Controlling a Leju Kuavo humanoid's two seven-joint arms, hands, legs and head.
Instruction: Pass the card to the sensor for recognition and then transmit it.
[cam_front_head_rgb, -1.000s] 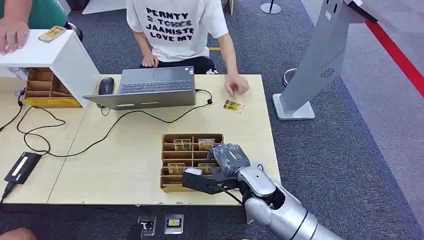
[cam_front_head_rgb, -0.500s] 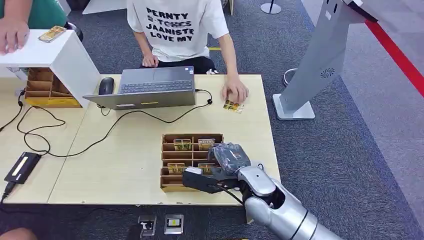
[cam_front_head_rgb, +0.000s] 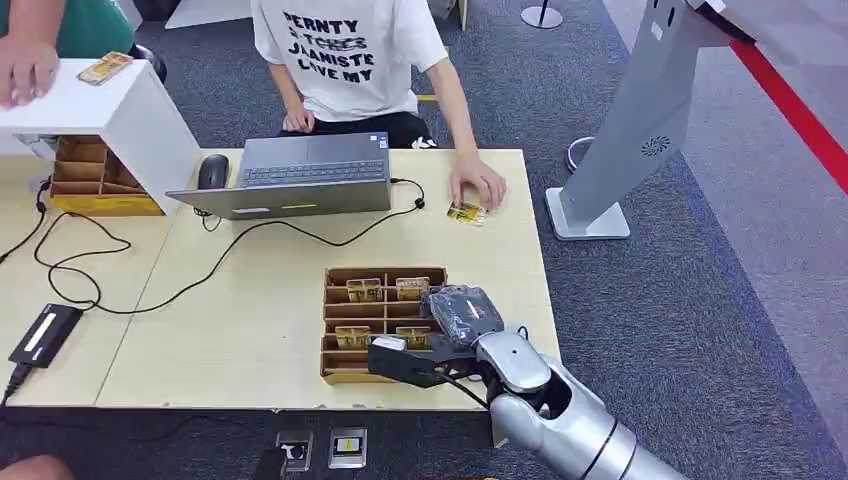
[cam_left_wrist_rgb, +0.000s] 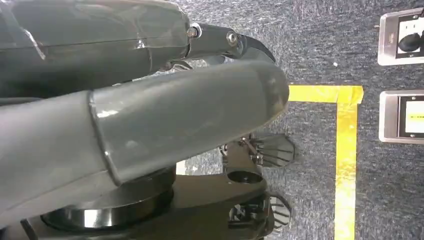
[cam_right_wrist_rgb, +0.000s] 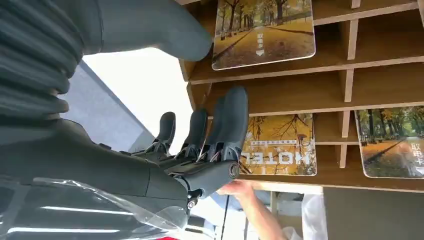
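- Right hand (cam_front_head_rgb: 435, 345), fingers apart and holding nothing, has edged slightly away from the card tray (cam_front_head_rgb: 338, 372); no card (cam_right_wrist_rgb: 278, 145) gripped yet.
- Left hand (cam_left_wrist_rgb: 150, 125): grip state cannot be told.

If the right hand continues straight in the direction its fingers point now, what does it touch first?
Probably the brown cardboard divided box: the right hand hovers at its near right corner, dark fingers aimed across the compartments. The yellow autumn-tree hotel card lies nearest them; depth is unclear.

golden autumn-tree card (cam_right_wrist_rgb: 264, 31), brown tray (cam_front_head_rgb: 337, 372)
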